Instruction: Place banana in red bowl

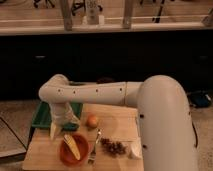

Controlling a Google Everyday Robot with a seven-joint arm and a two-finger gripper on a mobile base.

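Note:
The banana (72, 146) is pale yellow and lies inside the red bowl (63, 153), at the front left of the wooden board (117, 122). My gripper (64, 127) hangs from the white arm just above and behind the bowl. Its two white fingers are spread apart and hold nothing. One fingertip (53, 131) points down beside the bowl's left rim. The gripper is not touching the banana.
A green rectangular tray (40, 116) stands behind the gripper at the left, partly hidden by the arm. A small orange fruit (92, 121), a fork (94, 148), a dark grape cluster (114, 147) and a white object (135, 150) lie on the board. My large white arm covers the right side.

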